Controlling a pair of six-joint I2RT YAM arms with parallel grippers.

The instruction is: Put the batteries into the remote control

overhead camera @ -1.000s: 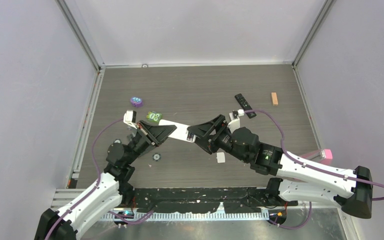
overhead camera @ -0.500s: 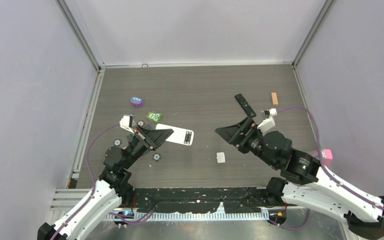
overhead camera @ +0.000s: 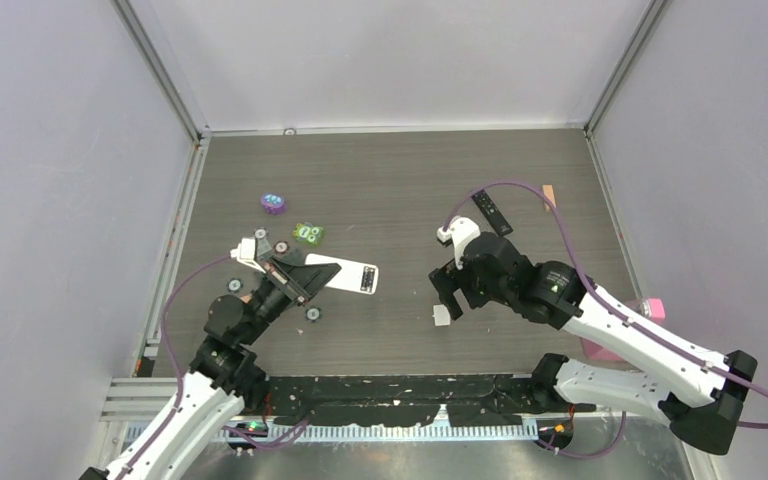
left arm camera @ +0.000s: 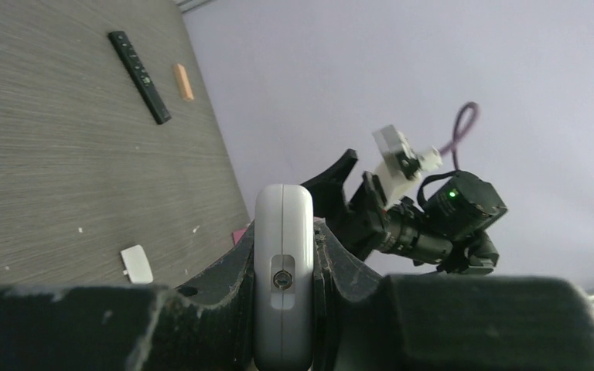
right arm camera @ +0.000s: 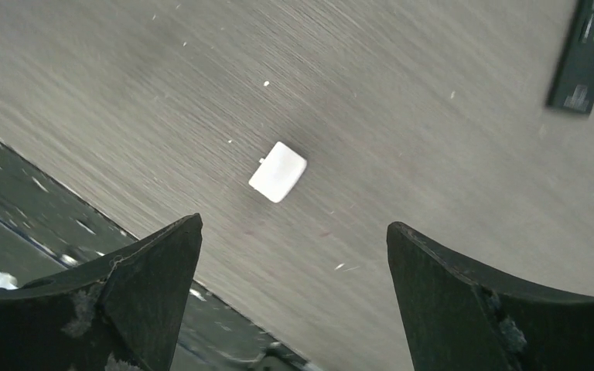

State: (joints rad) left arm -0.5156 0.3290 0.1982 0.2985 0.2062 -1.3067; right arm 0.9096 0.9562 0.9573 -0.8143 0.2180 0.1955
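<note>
The white remote control (overhead camera: 358, 277) is gripped by the left gripper (overhead camera: 326, 270), whose jaws are closed tight on its two flat faces. It appears to be lifted clear of the table (overhead camera: 390, 170), over the left near part. Its long axis is laid roughly along the near edge, with the free end pointed toward the right arm. In the left wrist view its narrow edge is seen. A small rectangular recess with a round silvery part in it is shown, but whether that part is a cell or a contact cannot be told. The batteries cannot be made out anywhere in these views; only small round disc pieces (overhead camera: 313, 314) are seen beside the left arm.

The right gripper (overhead camera: 447, 294) is spread wide and nothing is held in it. It is hung nose-down near the middle of the near edge, well apart from the remote's free end. A small white cover plate (right arm camera: 278, 171), probably the battery lid, lies flat on the table just ahead of it, in line with the gap between the jaws. The plate's sides are set at a slant to the jaw line. A black remote (overhead camera: 490, 211) lies further off, toward the far right corner.

The plate is far nearer to the right gripper than to the left. If it is to be taken next, a straight descent is called for, perhaps with a slight wrist turn so that the jaws are squared to its edges.
</note>
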